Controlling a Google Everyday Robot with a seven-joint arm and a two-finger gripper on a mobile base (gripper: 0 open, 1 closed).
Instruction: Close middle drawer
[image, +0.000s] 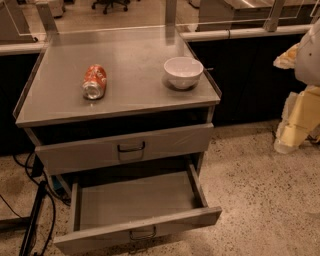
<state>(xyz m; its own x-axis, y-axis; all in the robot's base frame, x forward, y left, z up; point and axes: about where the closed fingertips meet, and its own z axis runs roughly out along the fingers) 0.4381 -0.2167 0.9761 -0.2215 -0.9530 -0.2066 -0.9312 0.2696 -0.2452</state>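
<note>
Grey steel middle drawer stands pulled far out, below the taller-fronted drawer, which sits slightly out. Gripper hangs at the right edge, well apart from the cabinet; it is fully open. Orange can lies on its side and white bowl sits upright on the cabinet top.

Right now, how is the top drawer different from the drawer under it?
The middle drawer is pulled far out, showing its bare floor; the top drawer sticks out only a little. The top drawer's front is taller than the middle drawer's low front, and its handle looks bigger than the lower handle. Both are grey metal. The gripper hangs at the right edge, beside the cabinet, touching neither drawer.
</note>
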